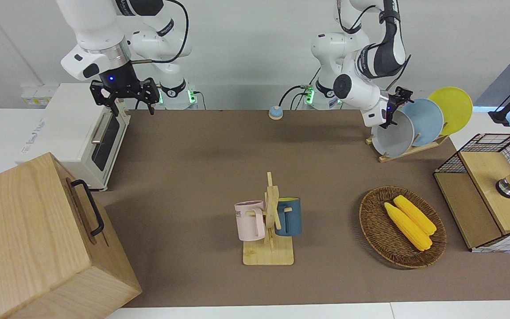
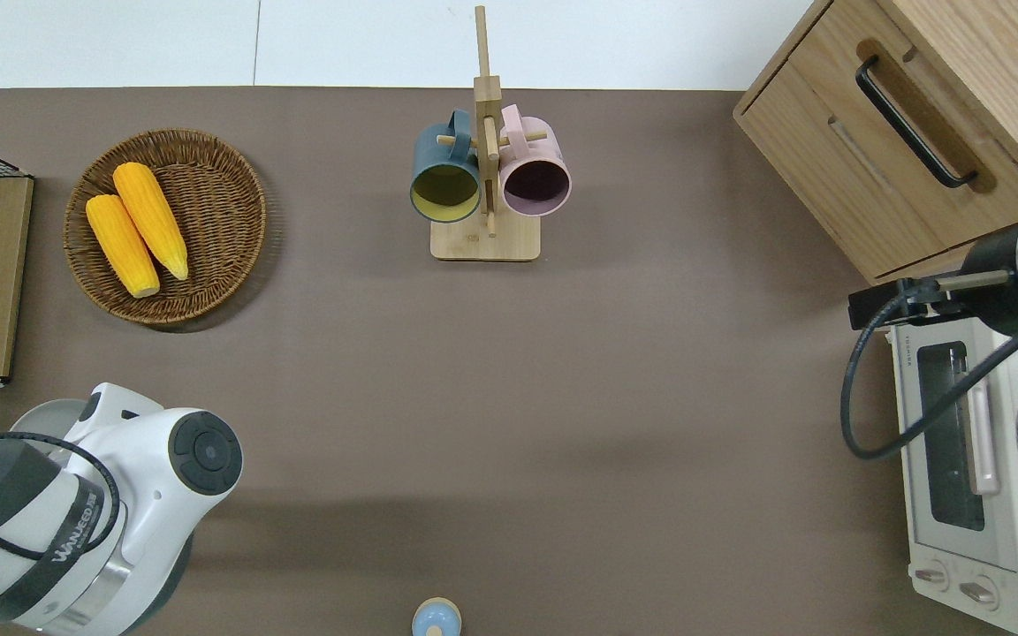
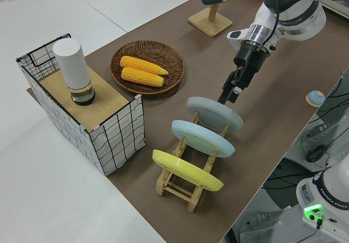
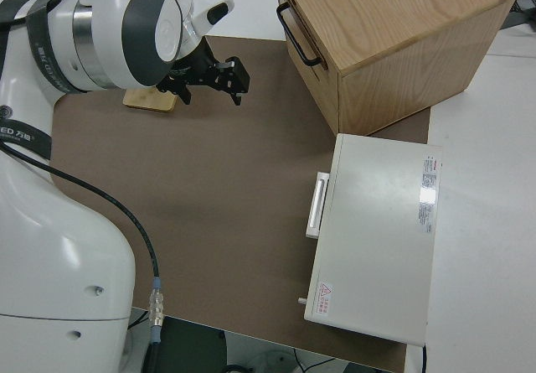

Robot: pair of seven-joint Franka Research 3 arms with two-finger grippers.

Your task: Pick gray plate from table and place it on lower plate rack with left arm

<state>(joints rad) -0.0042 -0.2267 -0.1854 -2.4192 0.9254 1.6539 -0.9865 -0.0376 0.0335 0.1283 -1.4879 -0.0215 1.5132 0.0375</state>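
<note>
The gray plate (image 1: 392, 139) (image 3: 215, 114) stands tilted in the lowest slot of the light-wood plate rack (image 1: 414, 149) (image 3: 180, 185), at the left arm's end of the table. My left gripper (image 1: 390, 120) (image 3: 226, 96) is right at the plate's upper rim, pointing more sideways than down. It is open and does not grip the rim. In the overhead view the left arm covers the rack, and only a sliver of the gray plate (image 2: 49, 413) peeks out. My right gripper (image 1: 133, 108) (image 4: 209, 96) is parked and open.
A light blue plate (image 1: 427, 119) and a yellow plate (image 1: 454, 108) fill the rack's higher slots. A wicker basket (image 1: 372, 221) with two corn cobs, a wire crate (image 1: 494, 190), a mug tree (image 1: 269, 221), a toaster oven (image 1: 82, 133) and a wooden box (image 1: 33, 239) stand around.
</note>
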